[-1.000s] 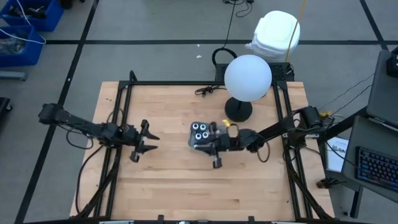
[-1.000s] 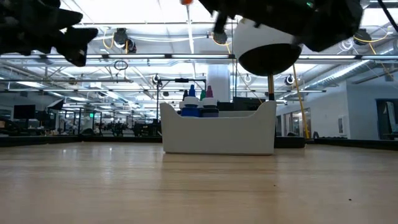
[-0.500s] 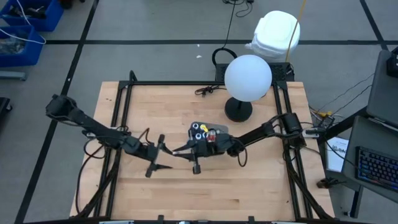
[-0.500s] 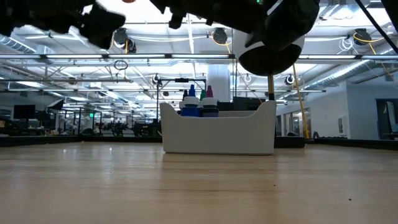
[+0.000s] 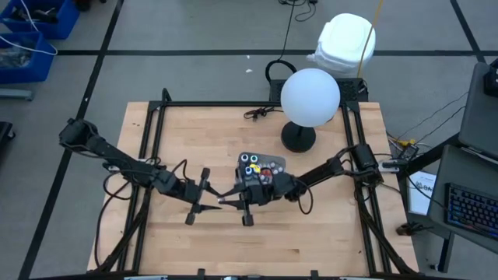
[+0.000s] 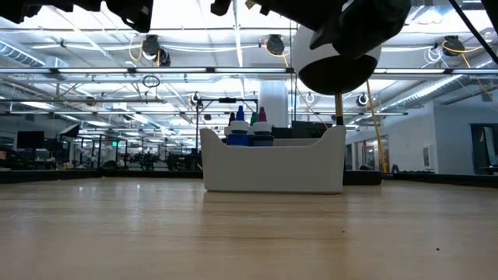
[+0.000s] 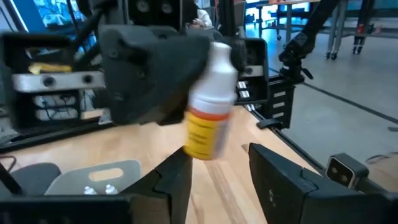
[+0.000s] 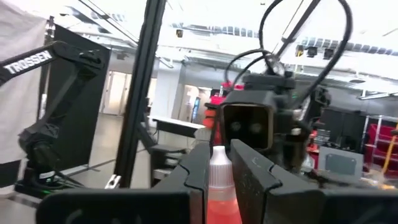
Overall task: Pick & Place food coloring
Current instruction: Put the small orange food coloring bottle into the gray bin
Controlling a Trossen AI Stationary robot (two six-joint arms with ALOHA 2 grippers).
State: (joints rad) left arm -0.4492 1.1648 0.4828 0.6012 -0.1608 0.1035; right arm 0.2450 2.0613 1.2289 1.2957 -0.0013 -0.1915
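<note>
A small dropper bottle (image 7: 210,106), white above an orange band and a yellow lower part, hangs over the table's middle. My right gripper (image 5: 233,200) is shut on it, and its coloured body hangs below the fingers. My left gripper (image 7: 217,171) faces it from the table's left, open, with its fingertips just under the bottle's yellow end. The clear tray (image 5: 274,162) stands just beyond both grippers. It holds dark jars with pale tops (image 5: 250,162) and other small bottles (image 6: 247,131). My right gripper pinches the bottle's white cap between its two fingers. It comes from the table's right, slanting a little upward. The bottle is lifted clear of the table, tilted, cap end up. My left gripper: I cannot tell whether its fingers (image 7: 177,180) touch the bottle's yellow end (image 7: 200,146).
A lamp with a white globe (image 5: 310,96) on a dark round base (image 5: 297,138) stands behind the tray at the far right. A black cable (image 5: 261,113) lies near the far edge. The near half of the wooden table (image 5: 257,249) is bare wood.
My left gripper has moved toward the table's right and near edge and has risen, closing in on my right gripper. My right gripper has carried the bottle away from the tray, toward the table's left and near side. The two now meet over the table's middle.
</note>
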